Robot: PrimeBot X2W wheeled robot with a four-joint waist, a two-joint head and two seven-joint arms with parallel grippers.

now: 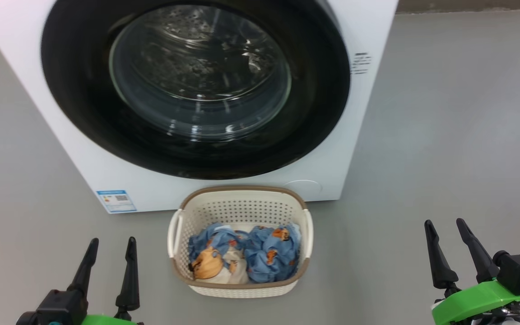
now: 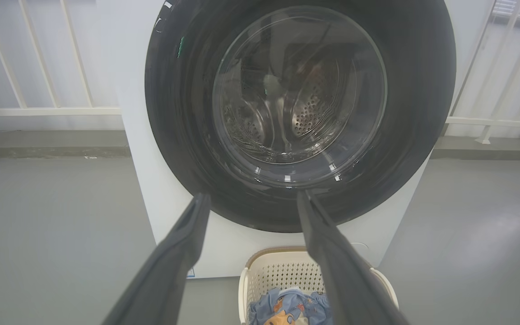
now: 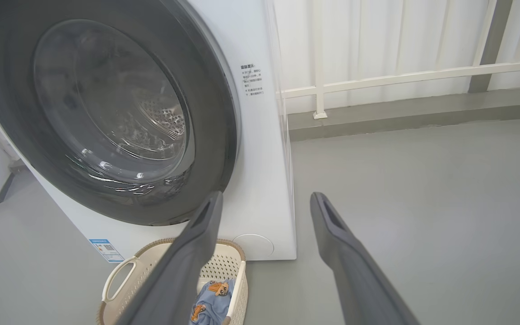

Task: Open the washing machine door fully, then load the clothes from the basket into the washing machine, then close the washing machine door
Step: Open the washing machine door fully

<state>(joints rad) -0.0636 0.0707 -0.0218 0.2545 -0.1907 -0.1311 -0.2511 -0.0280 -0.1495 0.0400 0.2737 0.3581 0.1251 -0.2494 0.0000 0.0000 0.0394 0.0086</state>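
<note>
Looking down from the head camera, I see the washing machine (image 1: 368, 113) standing on the grey floor (image 1: 445, 135), its washing machine door (image 1: 79, 90) closed flat against the white front. Through the door's glass bowl (image 1: 206, 113) I can make out the perforated drum (image 2: 307, 113). A blue label (image 1: 116, 201) sits at the lower left corner of the machine's front. The basket (image 1: 242, 189) rests on the floor just in front of the machine, below the door and centred between my two arms. The clothes (image 1: 264, 253) lie bunched inside it, light blue with orange figures and a pale patch at the near left. My left gripper (image 1: 112, 240) hangs at the lower left of the head view, left of the basket and clear of it, its jaws apart with nothing between them. My right gripper (image 1: 444, 222) hangs at the lower right, well apart from the basket, its jaws likewise spread and empty. Both point toward the machine. In the right wrist view a white railing (image 3: 400, 76) runs along the wall beyond the machine.
</note>
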